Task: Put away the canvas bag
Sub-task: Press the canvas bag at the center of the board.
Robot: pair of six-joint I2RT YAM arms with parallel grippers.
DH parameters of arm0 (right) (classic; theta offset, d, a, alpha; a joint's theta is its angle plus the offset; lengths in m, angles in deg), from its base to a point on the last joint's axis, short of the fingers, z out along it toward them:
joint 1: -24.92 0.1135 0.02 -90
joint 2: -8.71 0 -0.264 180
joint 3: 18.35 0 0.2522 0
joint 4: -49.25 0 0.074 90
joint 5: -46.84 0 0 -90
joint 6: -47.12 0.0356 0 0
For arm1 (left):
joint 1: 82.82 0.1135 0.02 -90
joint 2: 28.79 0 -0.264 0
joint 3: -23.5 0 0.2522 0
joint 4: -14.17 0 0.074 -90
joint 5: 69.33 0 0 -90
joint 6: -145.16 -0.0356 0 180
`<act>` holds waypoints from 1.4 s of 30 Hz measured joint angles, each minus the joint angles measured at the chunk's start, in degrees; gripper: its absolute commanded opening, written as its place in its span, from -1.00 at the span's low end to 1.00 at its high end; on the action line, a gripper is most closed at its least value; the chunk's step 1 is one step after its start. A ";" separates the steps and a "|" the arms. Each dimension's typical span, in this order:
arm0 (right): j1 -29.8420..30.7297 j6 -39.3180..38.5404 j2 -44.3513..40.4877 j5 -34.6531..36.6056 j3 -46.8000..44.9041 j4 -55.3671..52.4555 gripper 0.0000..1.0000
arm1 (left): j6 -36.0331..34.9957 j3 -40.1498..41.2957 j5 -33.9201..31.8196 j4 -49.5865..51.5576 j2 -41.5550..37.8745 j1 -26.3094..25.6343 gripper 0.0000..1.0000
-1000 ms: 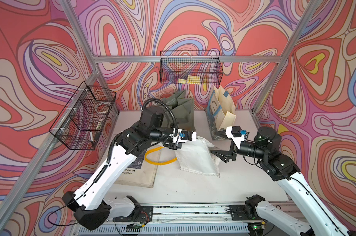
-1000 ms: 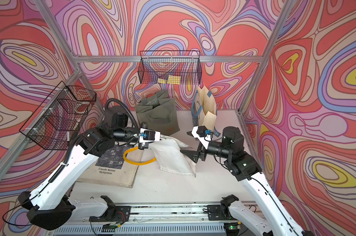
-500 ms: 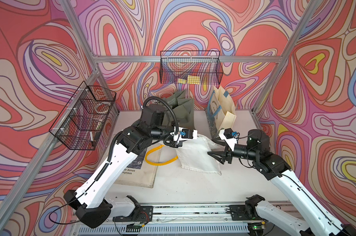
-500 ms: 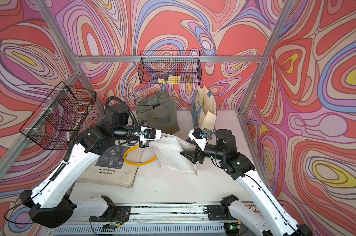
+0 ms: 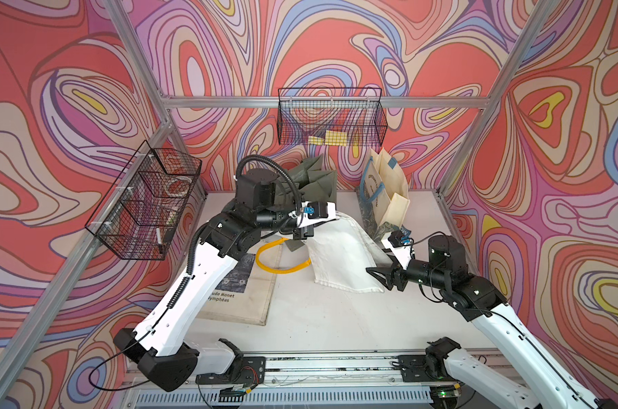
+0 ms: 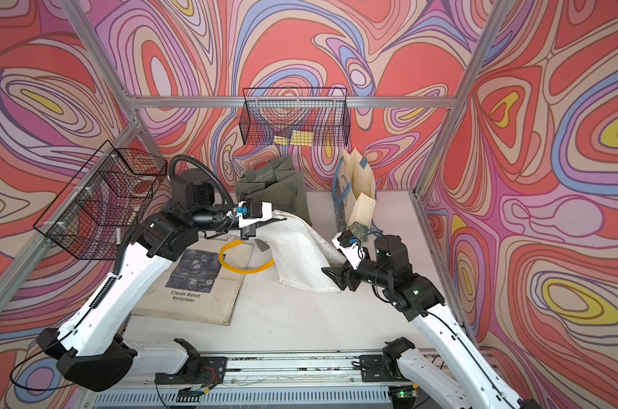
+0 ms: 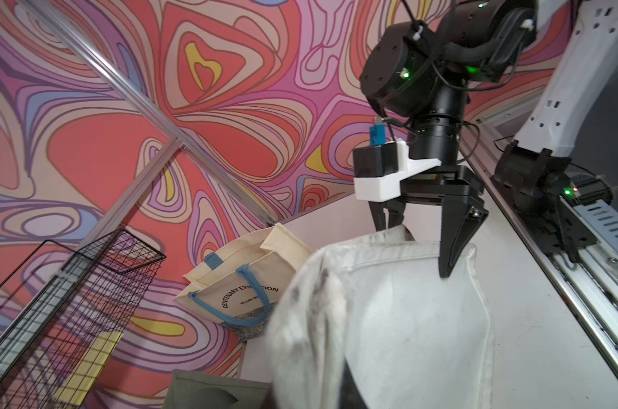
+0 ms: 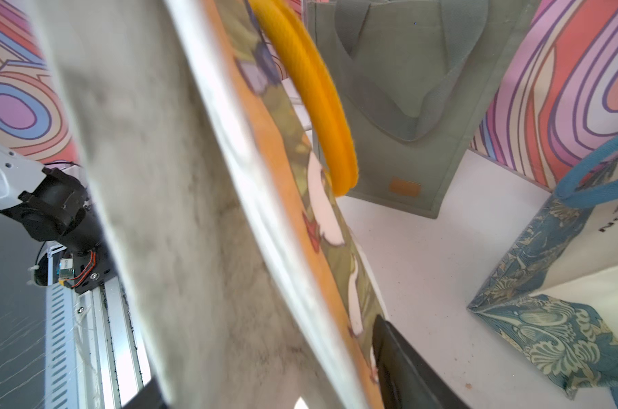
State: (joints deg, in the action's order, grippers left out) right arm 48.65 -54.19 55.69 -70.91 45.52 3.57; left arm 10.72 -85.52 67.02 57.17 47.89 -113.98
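Two end effectors | left (image 5: 301, 241) clamps canvas bag (image 5: 339, 262) | right (image 5: 377, 275) wide | tote (image 5: 245, 301) "Claude Monet Nymphéas"

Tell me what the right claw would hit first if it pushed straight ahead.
The white canvas bag with yellow handles; its edge seems to sit between the right claw's open fingers.

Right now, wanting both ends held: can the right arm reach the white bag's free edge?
Probably yes: the right tool is open astride the edge of the white bag, unobstructed.
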 measured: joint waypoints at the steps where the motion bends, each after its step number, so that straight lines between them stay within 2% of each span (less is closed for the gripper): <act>1: 0.00 0.26 0.00 0.13 -0.24 0.15 0.31 | 1.20 0.33 0.46 -1.51 -0.04 0.57 -1.00; 8: 0.04 1.42 0.33 0.92 -0.96 1.57 -0.38 | 6.45 4.42 1.75 -8.41 -1.38 1.73 -1.00; 13: 0.07 1.29 1.92 1.38 -0.63 2.93 -0.66 | 8.39 7.41 1.49 -10.95 -3.17 2.36 -1.00; 17: 0.11 0.81 2.67 1.07 -0.44 3.45 -1.00 | 8.92 9.35 0.59 -11.72 -4.81 2.38 -1.00; 19: 0.17 0.37 2.89 1.03 -0.17 3.54 -1.00 | 8.92 10.21 -0.15 -11.87 -5.75 2.38 -0.98; 24: 0.31 -2.62 5.01 3.28 4.94 -1.88 -1.00 | 7.10 11.72 -3.41 -10.43 -8.35 2.38 -0.08; 27: 0.31 -5.22 7.67 6.60 10.86 -8.44 -1.00 | 4.85 11.96 -5.77 -7.56 -10.49 2.38 0.11; 31: 0.31 -7.76 12.41 11.85 19.08 -16.57 -1.00 | 0.57 12.07 -8.52 -4.26 -13.70 2.29 0.15; 33: 0.31 -8.59 14.88 14.73 22.36 -20.09 -1.00 | -3.13 11.98 -11.28 -2.19 -15.08 0.39 0.15; 38: 0.24 -9.51 18.21 18.51 25.92 -26.10 -1.00 | -11.78 9.77 -20.72 4.22 -14.03 -10.49 0.16; 42: 0.24 -9.68 19.23 20.22 28.92 -29.55 -1.00 | -16.59 9.38 -28.63 5.40 -10.62 -16.92 0.17</act>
State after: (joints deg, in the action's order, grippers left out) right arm 48.89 -63.87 74.93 -50.69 74.44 -25.98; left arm -5.87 -76.14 38.39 62.57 37.27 -130.90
